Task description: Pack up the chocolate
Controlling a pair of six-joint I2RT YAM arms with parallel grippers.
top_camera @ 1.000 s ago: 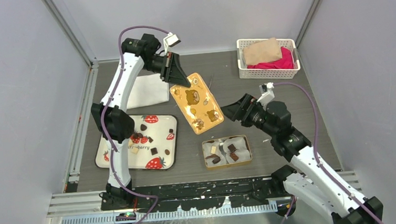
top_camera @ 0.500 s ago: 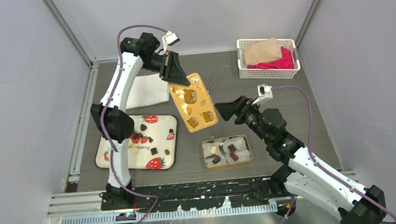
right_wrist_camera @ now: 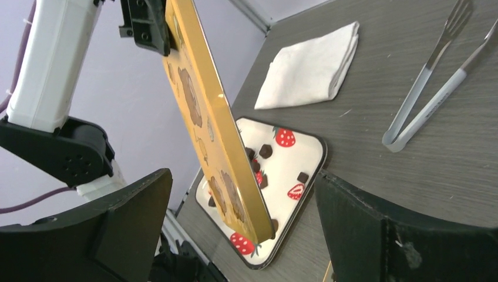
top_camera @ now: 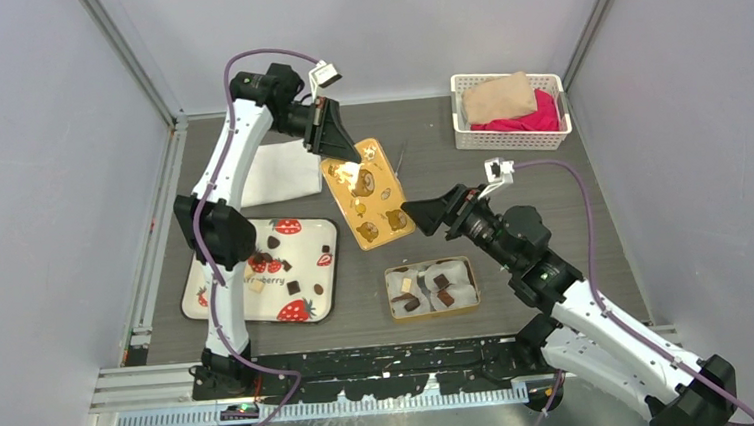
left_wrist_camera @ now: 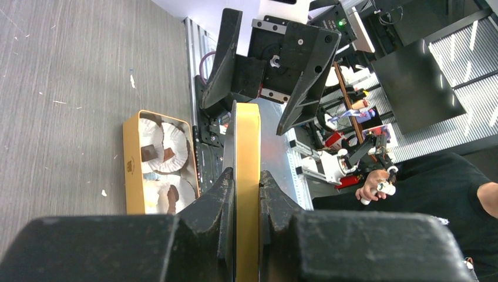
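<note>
A shiny golden-yellow lid (top_camera: 367, 194), a rounded rectangle printed with brown bears, was held tilted above the dark, wood-grained counter (top_camera: 428, 139). Its far end was gripped by the left arm's jaws, which were pressed shut on its thin edge. The left arm (top_camera: 238, 152) was raised high and reached far over the counter, with the gripper held nearly level. The right arm (top_camera: 590, 308) was stretched towards the left. Its black jaws were spread wide just beside the lid's near end, which was lined up with the gap between them; whether the lid was touched could not be told.

Small dark brown and cream-white chocolates (top_camera: 442, 282), square and rounded, were seated in pleated white paper cups inside a shallow gold rectangular tin (left_wrist_camera: 130, 176) at the near middle of the counter. More were scattered on a smooth white rounded tray (top_camera: 307, 268) printed with red strawberries, at the near left.

A folded white napkin (right_wrist_camera: 311, 70) was laid at the far left, with slender pale tongs (right_wrist_camera: 428, 100) to its right. A white perforated basket (top_camera: 508, 142) holding tan and pink cloth was placed at the far right.
</note>
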